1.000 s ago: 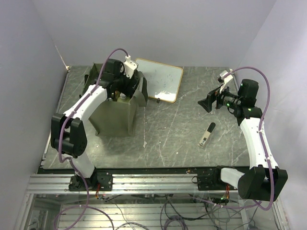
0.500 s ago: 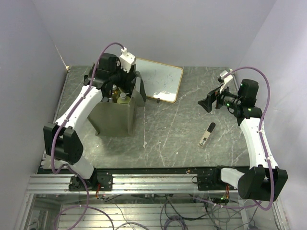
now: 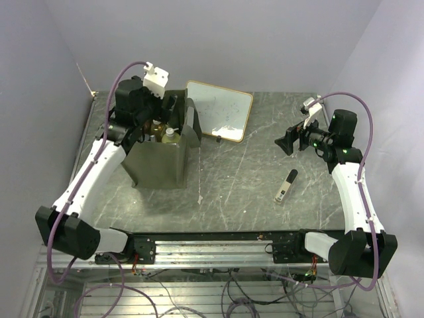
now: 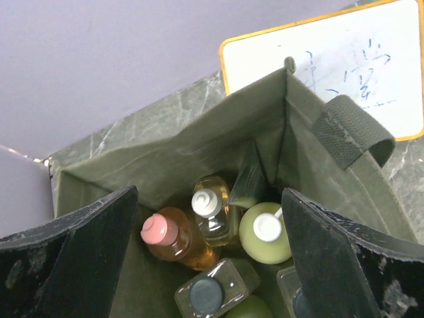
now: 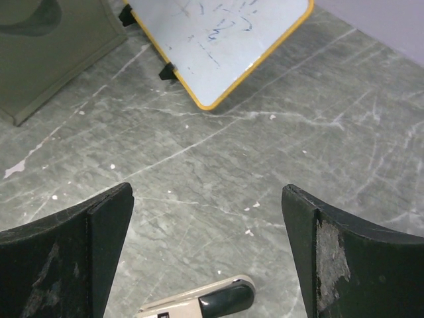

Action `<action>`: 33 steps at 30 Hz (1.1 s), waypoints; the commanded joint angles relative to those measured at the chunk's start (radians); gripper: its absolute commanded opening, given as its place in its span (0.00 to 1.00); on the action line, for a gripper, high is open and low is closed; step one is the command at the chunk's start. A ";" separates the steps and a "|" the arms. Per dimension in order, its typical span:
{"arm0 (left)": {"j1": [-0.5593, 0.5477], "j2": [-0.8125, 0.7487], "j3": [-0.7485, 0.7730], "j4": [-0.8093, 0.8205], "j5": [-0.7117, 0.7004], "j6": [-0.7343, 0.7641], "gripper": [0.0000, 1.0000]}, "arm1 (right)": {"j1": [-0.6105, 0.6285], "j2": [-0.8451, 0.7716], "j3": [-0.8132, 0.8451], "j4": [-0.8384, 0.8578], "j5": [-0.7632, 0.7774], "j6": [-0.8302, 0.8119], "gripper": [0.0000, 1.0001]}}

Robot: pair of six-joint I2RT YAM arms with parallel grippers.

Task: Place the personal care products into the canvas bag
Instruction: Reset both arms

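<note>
The olive canvas bag (image 3: 158,159) stands upright at the left of the table, and its inside (image 4: 199,139) fills the left wrist view. Several personal care products stand in it. Among them are an orange bottle with a pink cap (image 4: 171,240), an amber one with a white pump (image 4: 211,211), a yellow-green one with a white pump (image 4: 265,233) and a clear one with a black cap (image 4: 212,291). My left gripper (image 3: 165,114) (image 4: 209,195) hangs open above the bag's mouth, holding nothing. My right gripper (image 3: 288,141) (image 5: 205,192) is open over the table at the right, far from the bag.
A wood-framed whiteboard (image 3: 222,109) (image 5: 218,40) lies behind and to the right of the bag. A beige and black stapler-like object (image 3: 286,185) (image 5: 199,301) lies on the table below my right gripper. A small dark piece (image 3: 200,197) sits at the whiteboard's front left corner.
My left gripper has risen out of the bag's mouth and drawn back to the left, its jaws spreading a little wider. The right arm has stayed in place.
</note>
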 commanded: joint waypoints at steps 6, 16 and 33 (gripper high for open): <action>0.004 -0.148 -0.139 0.113 -0.167 -0.098 1.00 | -0.004 0.016 0.123 -0.070 0.214 -0.028 1.00; 0.007 -0.304 -0.221 0.095 -0.199 -0.147 1.00 | -0.004 0.071 0.220 -0.055 0.415 0.058 1.00; 0.113 -0.543 -0.315 0.055 -0.096 -0.194 1.00 | -0.005 0.168 0.320 -0.003 0.412 0.143 1.00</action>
